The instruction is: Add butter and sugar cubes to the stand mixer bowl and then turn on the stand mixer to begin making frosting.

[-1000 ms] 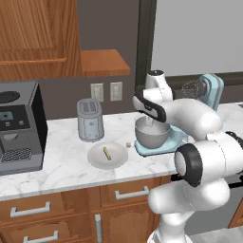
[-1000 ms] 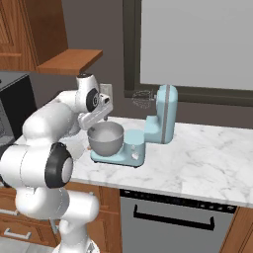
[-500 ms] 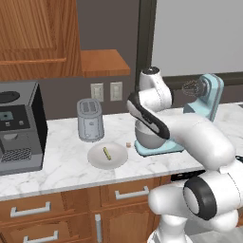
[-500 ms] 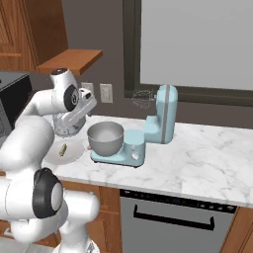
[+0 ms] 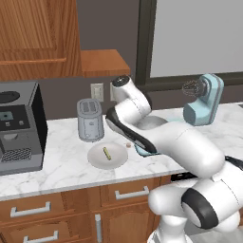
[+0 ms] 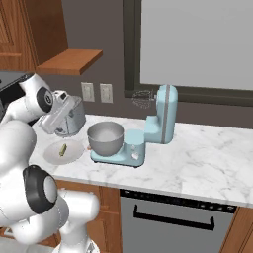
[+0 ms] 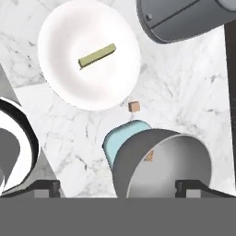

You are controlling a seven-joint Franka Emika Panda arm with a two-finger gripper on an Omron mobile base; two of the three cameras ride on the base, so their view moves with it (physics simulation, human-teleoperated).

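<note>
We've got the butter [image 7: 97, 55] lying flat mid-plate [image 7: 60, 87], long axis slightly tilted off horizontal across the hand view, well up and left of our wide-open empty gripper [image 7: 119, 186], which hovers to the left of the stand mixer bowl [image 7: 161, 170].

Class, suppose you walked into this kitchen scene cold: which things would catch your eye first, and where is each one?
The light-blue stand mixer stands on the marble counter, head tilted up, its steel bowl on the base. Left of it, a white plate holds a yellow-green butter stick. One tan sugar cube lies on the counter between plate and bowl.
</note>
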